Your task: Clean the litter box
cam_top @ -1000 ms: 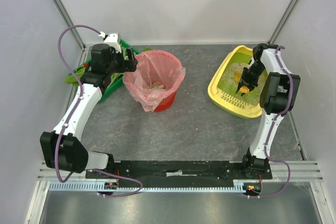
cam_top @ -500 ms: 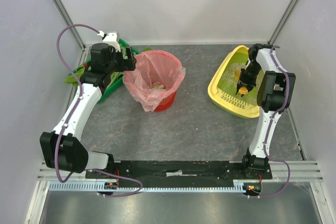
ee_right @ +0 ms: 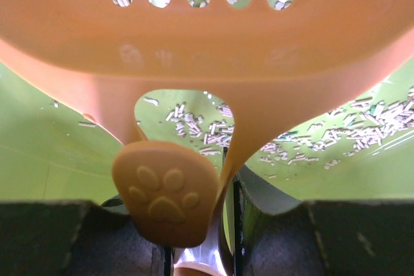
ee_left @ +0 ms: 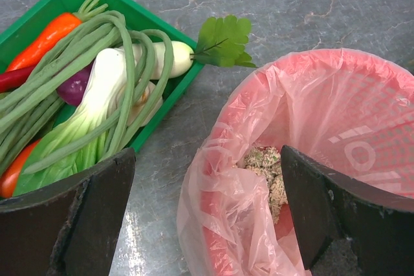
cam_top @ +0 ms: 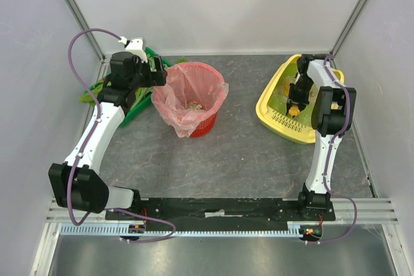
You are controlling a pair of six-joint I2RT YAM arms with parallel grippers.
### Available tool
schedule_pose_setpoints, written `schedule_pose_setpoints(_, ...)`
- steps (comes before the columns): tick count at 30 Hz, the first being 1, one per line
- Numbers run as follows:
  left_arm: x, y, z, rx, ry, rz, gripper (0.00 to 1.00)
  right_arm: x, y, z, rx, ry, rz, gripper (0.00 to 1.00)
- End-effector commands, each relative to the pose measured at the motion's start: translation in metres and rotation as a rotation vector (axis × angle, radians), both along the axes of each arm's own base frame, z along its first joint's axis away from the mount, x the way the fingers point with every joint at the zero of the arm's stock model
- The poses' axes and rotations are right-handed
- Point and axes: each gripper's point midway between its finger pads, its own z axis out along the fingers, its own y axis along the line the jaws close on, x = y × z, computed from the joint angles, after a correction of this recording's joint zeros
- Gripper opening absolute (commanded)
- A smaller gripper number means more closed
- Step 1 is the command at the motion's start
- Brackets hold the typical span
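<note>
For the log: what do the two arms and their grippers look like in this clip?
The left arm and right arm have white links with bulky black joint housings; a purple cable loops along each. The left gripper and right gripper have broad, matte black fingers.

The left arm (cam_top: 97,134), at the frame's left, and the right arm (cam_top: 323,159), at its right, have white link shells and bulky black joint housings. A purple cable (cam_top: 72,46) loops along each. A black rail (cam_top: 220,210) carries both bases. The left pincer (ee_left: 207,153) has flat, dark fingers (ee_left: 90,218).
</note>
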Motion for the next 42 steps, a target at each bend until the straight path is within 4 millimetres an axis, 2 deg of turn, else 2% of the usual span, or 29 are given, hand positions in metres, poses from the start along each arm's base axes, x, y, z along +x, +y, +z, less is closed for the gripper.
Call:
schedule_pose_setpoints(1,0.003,0.005,0.034,-0.005,-0.085,0.023,0.99,0.025,-0.011,-0.006,-0.050,-0.080,-0.014,0.00)
schedule_pose_setpoints(7,0.001,0.006,0.037,-0.012,-0.090,0.029,0.99,0.045,-0.017,-0.002,-0.075,-0.178,0.014,0.00)
schedule_pose_setpoints(17,-0.004,0.008,0.038,-0.028,-0.093,0.045,0.98,0.059,-0.026,-0.002,-0.107,-0.280,0.064,0.00)
schedule_pose_setpoints(21,-0.008,0.009,0.037,-0.035,-0.091,0.053,0.98,0.065,-0.033,0.013,-0.144,-0.344,0.096,0.00)
schedule_pose_setpoints(32,-0.014,0.007,0.026,-0.064,-0.075,0.056,0.98,0.048,-0.041,0.041,-0.185,-0.402,0.132,0.00)
schedule_pose_setpoints(42,-0.016,0.005,0.020,-0.070,-0.067,0.047,0.98,0.034,-0.045,0.049,-0.208,-0.415,0.147,0.00)
